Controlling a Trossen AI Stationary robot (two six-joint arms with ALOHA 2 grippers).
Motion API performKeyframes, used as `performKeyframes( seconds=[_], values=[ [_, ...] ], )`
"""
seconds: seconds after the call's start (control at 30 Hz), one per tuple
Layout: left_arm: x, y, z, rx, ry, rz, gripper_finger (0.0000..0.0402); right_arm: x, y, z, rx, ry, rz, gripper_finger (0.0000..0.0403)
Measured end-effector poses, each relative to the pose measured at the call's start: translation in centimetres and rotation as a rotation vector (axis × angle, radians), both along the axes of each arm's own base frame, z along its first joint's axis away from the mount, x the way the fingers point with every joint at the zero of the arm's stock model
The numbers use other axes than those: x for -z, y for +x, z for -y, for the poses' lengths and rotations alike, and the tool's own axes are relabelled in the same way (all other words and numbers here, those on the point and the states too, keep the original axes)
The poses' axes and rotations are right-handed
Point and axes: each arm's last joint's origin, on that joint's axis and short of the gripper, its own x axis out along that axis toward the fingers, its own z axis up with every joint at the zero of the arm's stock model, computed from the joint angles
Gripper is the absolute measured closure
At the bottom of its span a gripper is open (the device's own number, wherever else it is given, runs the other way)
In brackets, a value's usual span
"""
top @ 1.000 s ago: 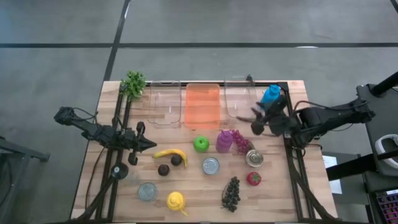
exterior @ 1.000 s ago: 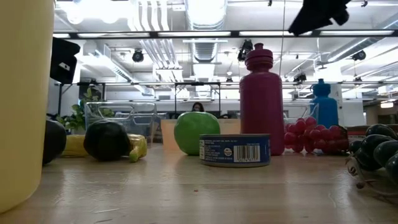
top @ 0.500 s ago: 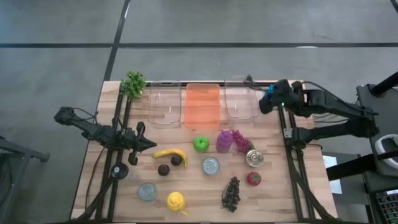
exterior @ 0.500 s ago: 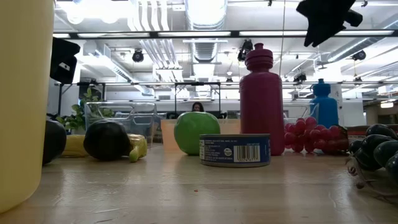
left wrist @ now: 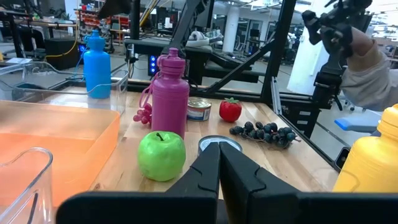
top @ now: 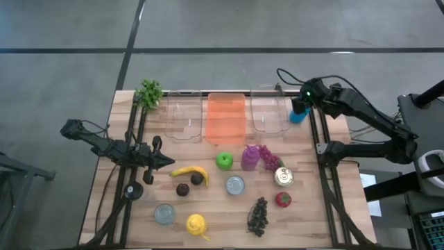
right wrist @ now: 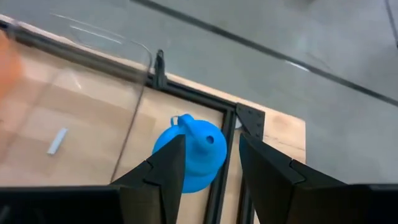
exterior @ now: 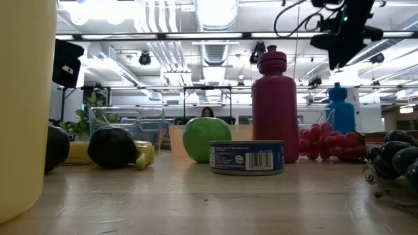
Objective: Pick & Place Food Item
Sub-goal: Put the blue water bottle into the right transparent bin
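The food lies spread over the wooden table: a green apple (top: 223,160), a banana (top: 191,171), red grapes (top: 268,158), dark grapes (top: 258,215) and a strawberry (top: 282,199). My right gripper (right wrist: 211,165) is open and holds nothing. It hovers high over the far right corner, slanting down above a blue bottle (right wrist: 189,154) that stands on the table; in the low view the right gripper (exterior: 343,36) shows well above everything. My left gripper (top: 166,161) waits shut at the left, level, beside the banana.
Three bins stand along the far edge: a clear one (top: 184,114), an orange one (top: 225,117) and a clear one (top: 268,111). A purple bottle (top: 250,157), three cans (top: 235,185) (top: 283,176), a yellow bottle (top: 197,224) and a leafy plant (top: 148,93) also stand on the table.
My right gripper has swung from above the red grapes and the purple bottle toward the table's far right corner, staying high and turning as it went. It now points down over the blue bottle. Nothing on the table has moved.
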Motion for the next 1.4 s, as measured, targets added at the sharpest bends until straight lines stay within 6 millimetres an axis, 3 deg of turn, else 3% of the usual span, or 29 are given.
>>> performKeyframes(
  seconds=[0.33, 0.83, 1.2, 1.4],
  values=[
    [0.0, 0.0, 0.0, 0.000, 0.000, 0.000, 0.0391, 1.5, -0.1, 3.2, 0.045, 0.122, -0.056, 0.0257],
    [0.0, 0.0, 0.0, 0.000, 0.000, 0.000, 0.0391, 1.9, 0.0, 3.2, 0.014, 0.195, 0.014, 0.0275],
    [0.0, 0.0, 0.0, 0.000, 0.000, 0.000, 0.0391, 2.7, 0.5, 4.0, 0.011, 0.219, -0.032, 0.0267],
    [0.0, 0.0, 0.0, 0.000, 0.000, 0.000, 0.0391, 2.7, 0.8, 4.2, -0.001, 0.210, -0.033, 0.0295]
  ],
)
